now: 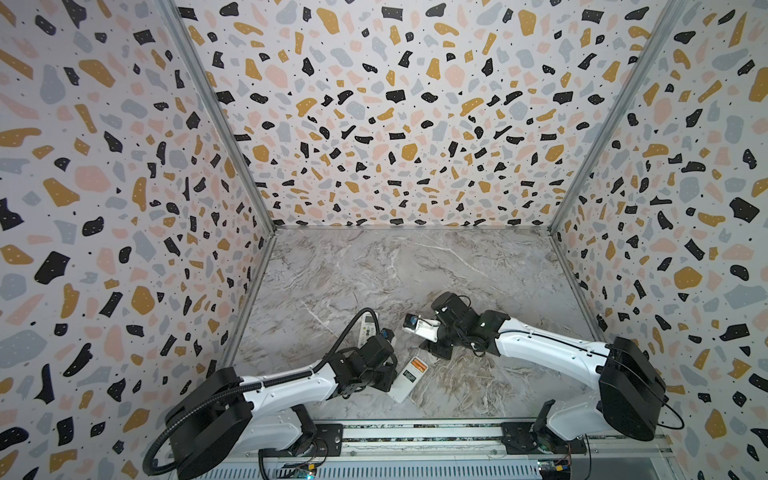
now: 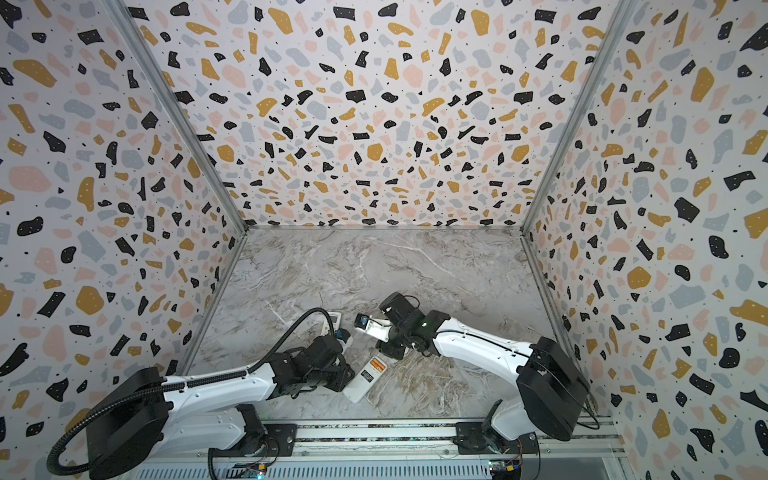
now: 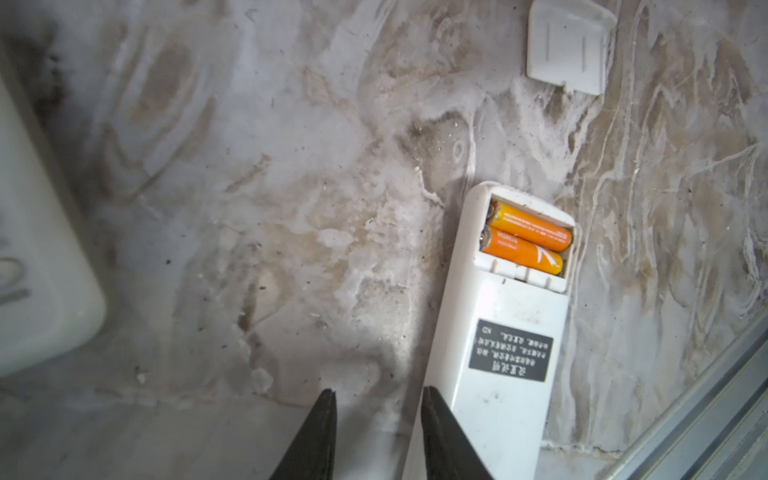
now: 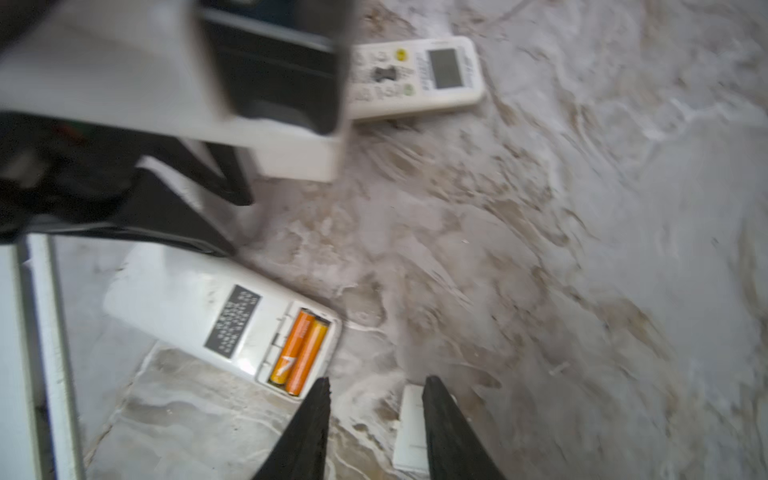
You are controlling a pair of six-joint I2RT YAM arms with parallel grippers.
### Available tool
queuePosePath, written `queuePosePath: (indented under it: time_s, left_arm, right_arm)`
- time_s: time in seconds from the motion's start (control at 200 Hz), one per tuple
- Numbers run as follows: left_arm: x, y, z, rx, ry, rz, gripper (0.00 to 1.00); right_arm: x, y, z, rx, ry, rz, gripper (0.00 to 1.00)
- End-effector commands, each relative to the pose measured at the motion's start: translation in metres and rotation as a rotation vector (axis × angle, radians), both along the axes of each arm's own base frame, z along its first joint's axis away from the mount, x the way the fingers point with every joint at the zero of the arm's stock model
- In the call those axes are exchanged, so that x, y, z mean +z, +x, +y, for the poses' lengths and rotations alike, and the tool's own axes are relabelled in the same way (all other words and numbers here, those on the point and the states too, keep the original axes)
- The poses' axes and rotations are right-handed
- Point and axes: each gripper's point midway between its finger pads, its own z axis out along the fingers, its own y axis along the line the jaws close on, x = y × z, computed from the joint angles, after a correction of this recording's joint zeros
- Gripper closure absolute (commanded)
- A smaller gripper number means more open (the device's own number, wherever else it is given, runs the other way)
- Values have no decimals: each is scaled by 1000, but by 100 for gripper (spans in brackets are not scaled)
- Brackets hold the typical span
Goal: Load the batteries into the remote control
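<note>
the face-down remote (image 3: 498, 374) carries a black label (image 3: 510, 350) with rows of white chinese characters, too small to read. the two orange batteries (image 3: 528, 230) in its open compartment bear fine print that cannot be read, and one has a white slash mark. the second remote (image 4: 415, 79) lies face up, with a grey screen (image 4: 445, 68), a yellow and a green button and printed key legends blurred past reading. the left gripper (image 3: 378, 390) has its jaws parted with bare marble table (image 3: 249, 208) showing between them, grasping nothing; one finger (image 3: 440, 432) sits just beside the long edge of the face-down remote, and contact cannot be told. the right gripper (image 4: 378, 379) is likewise released, jaws parted and empty, its tips near the compartment end of that remote, with a white cover (image 4: 409, 432) lying flat on the table partly behind one finger (image 4: 449, 428). counted: two remotes, two orange batteries, one loose cover, two grippers. the batteries lie side by side, seated in the compartment at one end of the face-down remote. in both top views that remote (image 1: 409, 376) (image 2: 365, 380) rests on the table between the arms near the front edge. the second remote (image 1: 368, 328) lies farther back, beside the left arm.
</note>
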Motion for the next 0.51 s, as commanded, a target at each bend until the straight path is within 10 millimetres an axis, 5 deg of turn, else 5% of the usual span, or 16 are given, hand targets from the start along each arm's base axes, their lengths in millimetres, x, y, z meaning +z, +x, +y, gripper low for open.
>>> queuePosePath:
  time_s: [0.0,0.205,0.501]
  left_arm:
    - [25,12,-11,-22,-34,-73,60]
    - [46,18,-21,-53,-65,-121,54]
    - [52,21,-25,-53,-89,-135,52]
  right_arm:
    - [-12,27,-28,-216,-48,73,60]
    - [-64,33,-44,-274,-180,180,57]
    - [-80,33,-50,-279,-225,223,55]
